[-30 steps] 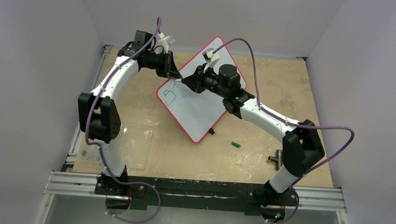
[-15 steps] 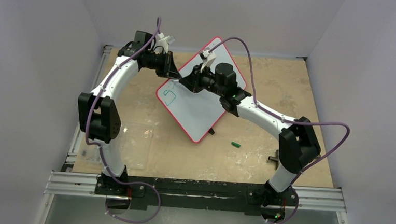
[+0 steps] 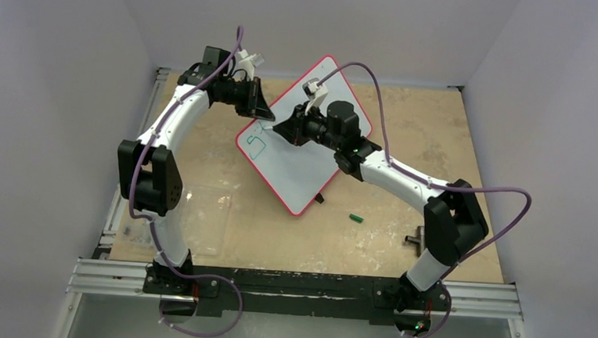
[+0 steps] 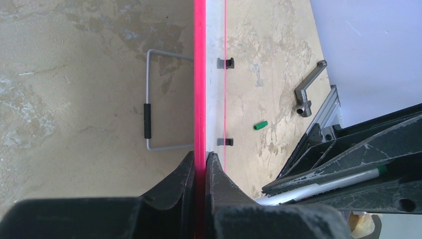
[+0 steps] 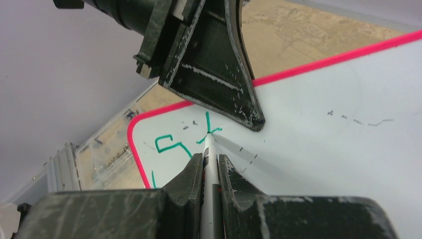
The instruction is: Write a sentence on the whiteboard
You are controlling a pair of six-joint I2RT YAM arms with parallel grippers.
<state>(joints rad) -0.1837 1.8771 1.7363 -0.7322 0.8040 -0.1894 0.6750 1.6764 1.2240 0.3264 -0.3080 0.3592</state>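
- The jaws of the left gripper are closed on the red rim of the board. Those of the right gripper are clamped on a marker.
- The board lies at mid-table, turned like a diamond. From the left wrist we see it edge-on.
- The marker's tip touches the board at the green letters, an "S" and a "t" near the board's left corner.
- A black, scuffed, wedge-shaped finger of the left gripper hangs over the rim just beside the tip, hiding some of the board.
- From above, the right arm covers the board's upper middle.
- A grey wire stand with a black sleeve sits on one side of the board.
- On the table, a mottled tan surface, a small green cap lies near the board's lower corner, with a metal crank further right.
- A clear plastic sheet lies at the near left.
- The board is smooth and white with rounded corners and faint grey dashes.
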